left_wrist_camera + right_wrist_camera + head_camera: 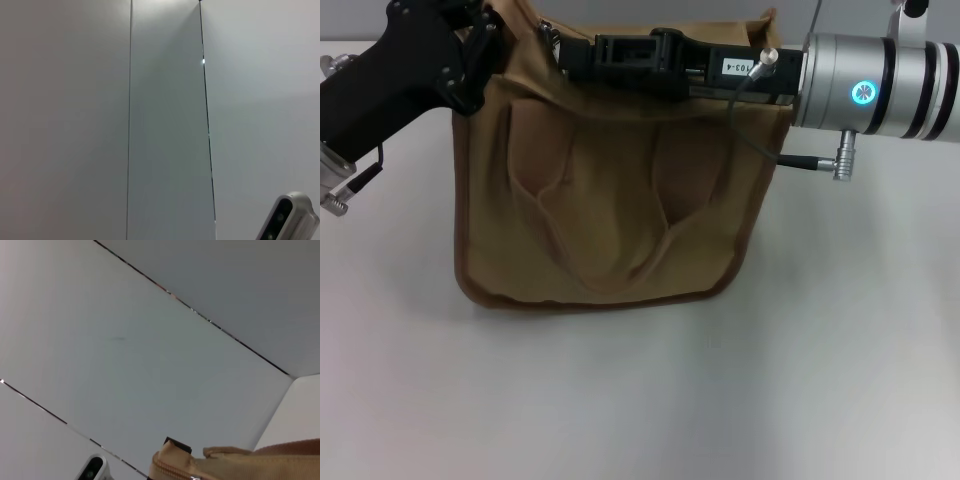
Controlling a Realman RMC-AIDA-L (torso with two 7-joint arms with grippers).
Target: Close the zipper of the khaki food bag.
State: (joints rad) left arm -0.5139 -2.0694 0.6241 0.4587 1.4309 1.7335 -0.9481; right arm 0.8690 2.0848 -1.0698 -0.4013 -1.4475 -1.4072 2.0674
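The khaki food bag (610, 200) stands upright on the white table, with one looped handle (570, 255) hanging down its front face. My left gripper (483, 45), black, is at the bag's top left corner, against the fabric. My right gripper (570, 55) lies along the bag's top edge, reaching in from the right to near the left end. It hides most of the zipper. A small shiny metal piece (548, 35) shows at its tip. The right wrist view shows the bag's top edge (230, 460) and a stretch of the zipper line (167, 471).
The white table (640, 400) stretches in front of the bag and to both sides. The right arm's silver wrist (880, 85) and its cable plug (840, 163) hang over the bag's right corner. Both wrist views mostly show grey wall panels (165, 125).
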